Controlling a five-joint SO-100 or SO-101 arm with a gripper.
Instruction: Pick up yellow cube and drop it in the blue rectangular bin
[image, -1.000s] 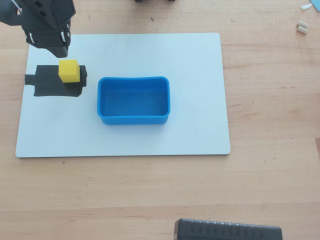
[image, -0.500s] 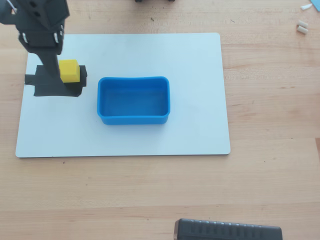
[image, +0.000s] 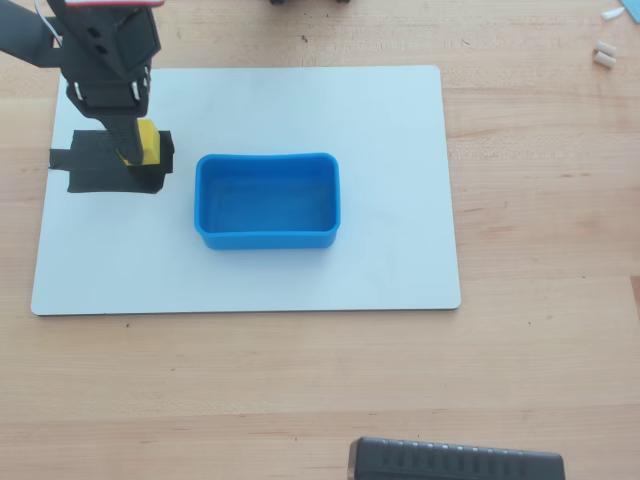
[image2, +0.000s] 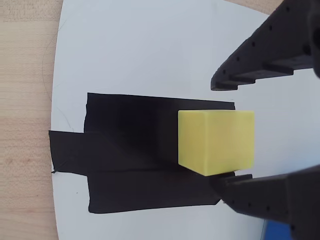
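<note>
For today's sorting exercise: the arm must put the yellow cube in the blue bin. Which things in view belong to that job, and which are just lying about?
Belongs to the job:
- yellow cube, between the gripper fingers
- blue rectangular bin, empty

Just lying about:
- black tape patch
- white board
- small white bits on the wooden table
- dark ribbed object at the overhead view's bottom edge

Arm (image: 100, 50): cut off by the top and left edges in the overhead view; its base is out of frame.
Yellow cube (image: 148, 142): overhead, its left part is covered by the gripper (image: 130, 150) above it.
Black tape patch (image: 110, 165): partly hidden beneath the gripper and cube.
Gripper fingers (image2: 260, 60): wrist view, both run off the right edge.
Upper finger contact: it does not touch the cube.
Blue rectangular bin (image2: 277, 232): only a sliver past the lower finger.
Dark object (image: 455, 462): cut by the bottom edge, unidentifiable.
White bits (image: 603, 52): too small to tell.
</note>
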